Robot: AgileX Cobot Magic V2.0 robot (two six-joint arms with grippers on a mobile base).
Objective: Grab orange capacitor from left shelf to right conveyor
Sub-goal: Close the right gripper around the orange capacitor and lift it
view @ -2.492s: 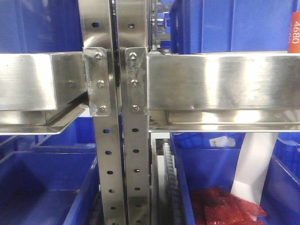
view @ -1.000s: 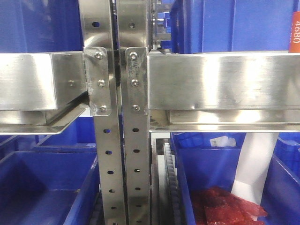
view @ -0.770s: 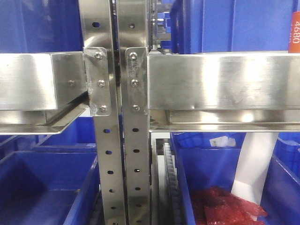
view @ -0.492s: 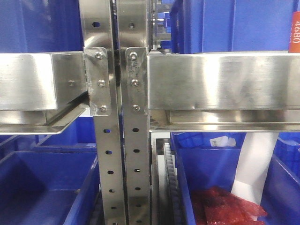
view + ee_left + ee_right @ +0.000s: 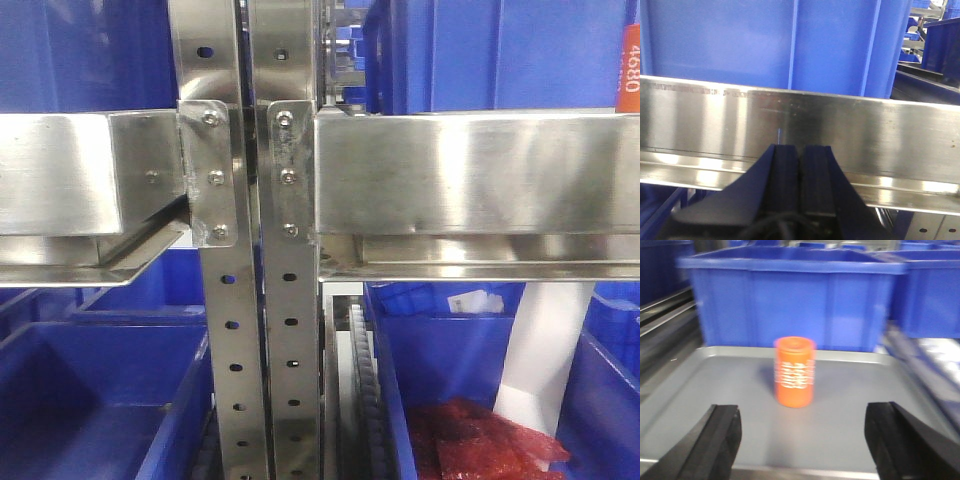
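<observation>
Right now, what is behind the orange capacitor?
A large blue bin stands behind the orange capacitor, apart from it. Its front wall hides whatever is inside the bin.

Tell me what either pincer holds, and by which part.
Nothing. The open right pincer is short of the small orange cylinder standing on the grey tray; the left pincer is shut empty.

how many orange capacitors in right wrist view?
1: the orange capacitor stands upright on the grey tray, ahead of the open right gripper, before a blue bin. Others may be hidden.
</observation>
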